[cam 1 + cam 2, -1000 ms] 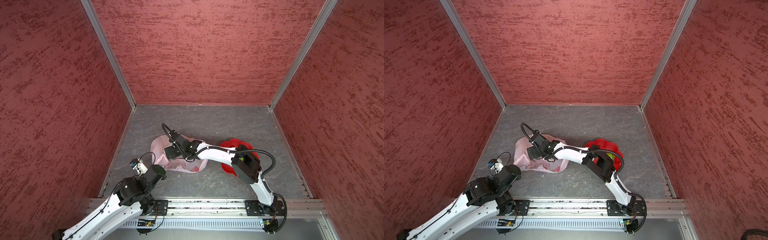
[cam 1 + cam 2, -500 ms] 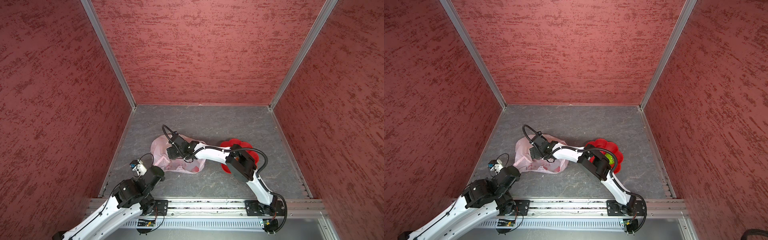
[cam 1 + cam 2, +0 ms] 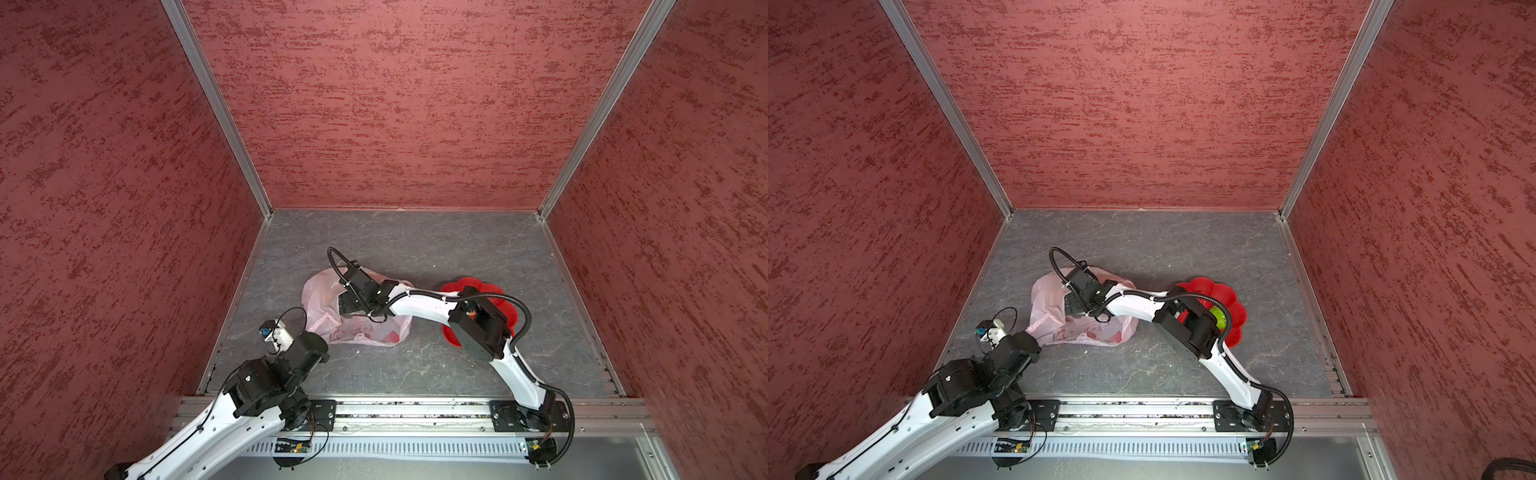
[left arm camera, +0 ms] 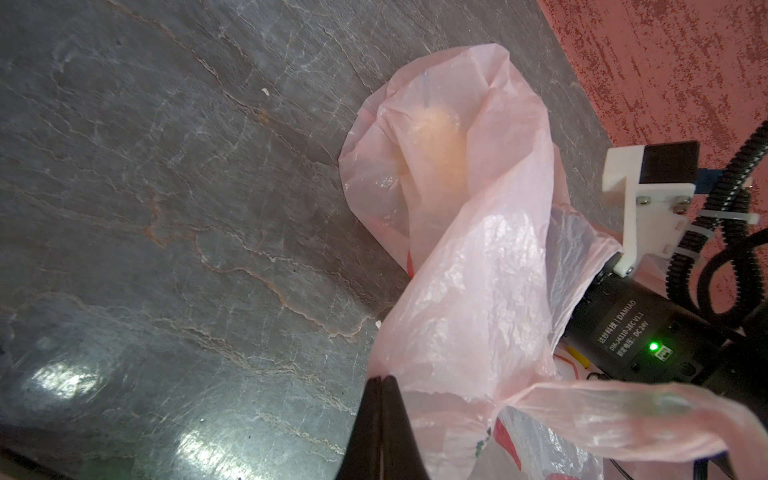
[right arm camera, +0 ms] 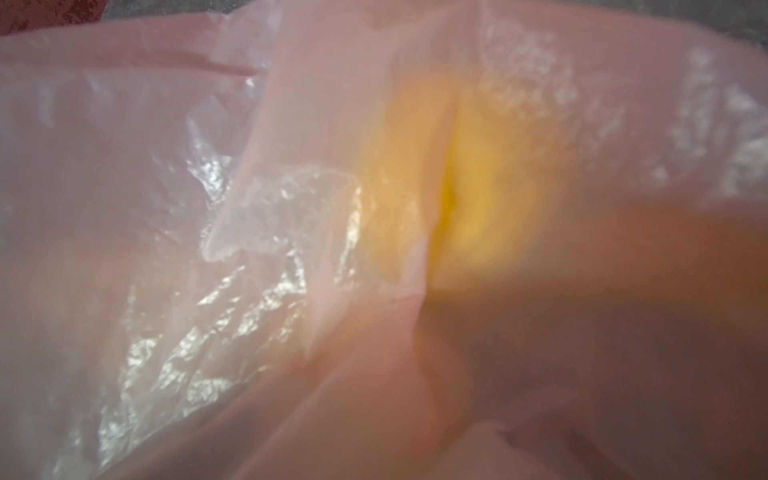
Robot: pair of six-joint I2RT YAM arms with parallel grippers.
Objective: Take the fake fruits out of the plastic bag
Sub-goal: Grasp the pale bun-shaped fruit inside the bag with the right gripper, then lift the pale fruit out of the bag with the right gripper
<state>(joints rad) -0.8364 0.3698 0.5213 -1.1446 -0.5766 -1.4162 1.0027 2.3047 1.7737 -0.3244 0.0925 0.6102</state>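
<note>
The pale-pink plastic bag (image 3: 365, 328) (image 3: 1054, 320) lies crumpled on the grey floor left of centre. My left gripper (image 4: 380, 379) is shut on a fold of the bag's edge at its near left corner. My right gripper (image 3: 348, 304) (image 3: 1073, 305) reaches across into the bag's mouth; its fingers are hidden by the film. Through the film a yellow fruit (image 5: 469, 199) glows close ahead in the right wrist view. An orange-beige fruit (image 4: 436, 141) shows inside the bag's far end in the left wrist view. A green fruit (image 3: 1217, 316) lies on the red plate.
A red flower-shaped plate (image 3: 496, 291) (image 3: 1229, 293) sits right of the bag, partly under my right arm's elbow (image 3: 478, 328). Red textured walls close the floor (image 3: 415, 241) on three sides. A metal rail (image 3: 415, 409) runs along the near edge.
My right arm's elbow has shifted a little left and its gripper has pushed slightly deeper into the bag. The left arm keeps its hold in the same place.
</note>
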